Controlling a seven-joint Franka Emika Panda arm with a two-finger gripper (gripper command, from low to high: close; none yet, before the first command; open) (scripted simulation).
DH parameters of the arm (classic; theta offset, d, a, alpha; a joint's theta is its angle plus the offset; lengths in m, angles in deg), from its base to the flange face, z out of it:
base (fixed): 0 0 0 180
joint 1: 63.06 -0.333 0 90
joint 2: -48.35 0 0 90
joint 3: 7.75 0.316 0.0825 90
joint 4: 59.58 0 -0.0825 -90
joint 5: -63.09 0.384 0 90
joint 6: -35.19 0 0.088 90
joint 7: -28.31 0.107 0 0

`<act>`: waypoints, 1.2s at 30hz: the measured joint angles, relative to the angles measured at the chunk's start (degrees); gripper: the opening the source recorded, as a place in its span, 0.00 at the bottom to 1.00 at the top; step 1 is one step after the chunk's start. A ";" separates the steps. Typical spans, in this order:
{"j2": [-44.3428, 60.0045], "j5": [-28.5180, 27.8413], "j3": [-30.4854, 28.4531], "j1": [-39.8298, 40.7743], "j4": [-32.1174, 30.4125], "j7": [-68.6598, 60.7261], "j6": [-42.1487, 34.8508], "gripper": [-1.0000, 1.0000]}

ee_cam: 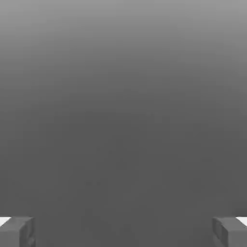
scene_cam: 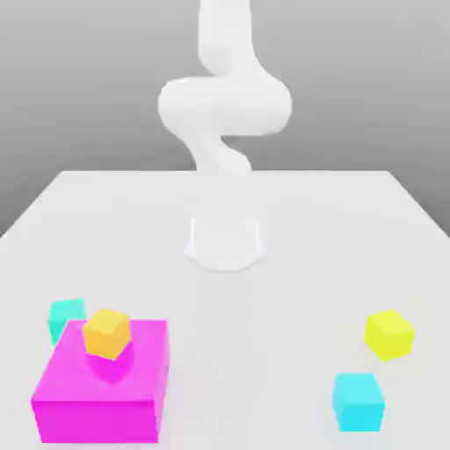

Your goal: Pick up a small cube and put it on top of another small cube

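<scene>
The small bright yellow cube (scene_cam: 388, 335) rests on the white table (scene_cam: 290, 290) at the exterior view's right, near the front. The small aqua-green cube (scene_cam: 65, 312) sits at the exterior view's left, partly hidden behind a magenta block. The white arm (scene_cam: 224, 105) is folded up high above its base at the table's back middle, far from both cubes. In the hand view my gripper (ee_cam: 123, 234) is open, its two grey fingertips (ee_cam: 17, 231) stand wide apart with nothing between them and plain grey background beyond.
A large magenta block (scene_cam: 101, 387) stands at the front left of the exterior view with an orange-yellow cube (scene_cam: 107, 333) on top. A sky-cyan cube (scene_cam: 358, 402) lies at the front right, just in front of the yellow cube. The arm's round base (scene_cam: 225, 242) sits mid-table.
</scene>
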 joint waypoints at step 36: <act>59.73 -15.11 6.47 -30.52 -19.16 31.77 36.50 0.00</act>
